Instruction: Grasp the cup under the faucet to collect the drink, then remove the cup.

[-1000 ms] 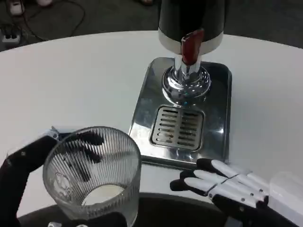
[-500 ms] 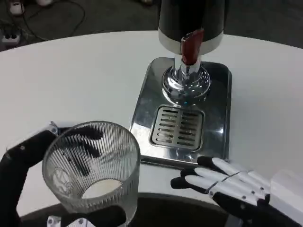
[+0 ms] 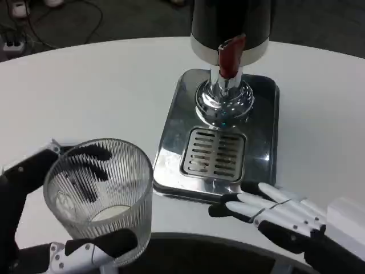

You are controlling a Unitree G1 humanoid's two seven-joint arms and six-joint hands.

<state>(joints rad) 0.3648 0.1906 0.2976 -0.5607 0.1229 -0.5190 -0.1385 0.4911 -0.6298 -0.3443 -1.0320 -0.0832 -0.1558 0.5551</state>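
The left hand (image 3: 34, 217) grips the ribbed glass cup (image 3: 98, 200) near left; the right hand (image 3: 274, 214) lies spread, holding nothing, near the dispenser's drip tray (image 3: 217, 149).

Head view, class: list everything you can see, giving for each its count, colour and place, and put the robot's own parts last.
table: one, white, round-edged, under everything.
dispenser: one, black body with a red lever and chrome faucet, at the far end of the tray.
drip tray: one, shiny steel with a slotted grille, centre right.
cup: one, clear ribbed glass, near left, away from the faucet.
left hand: one, black and white, holds the cup.
right hand: one, white and black, fingers spread, beside the tray's near edge.
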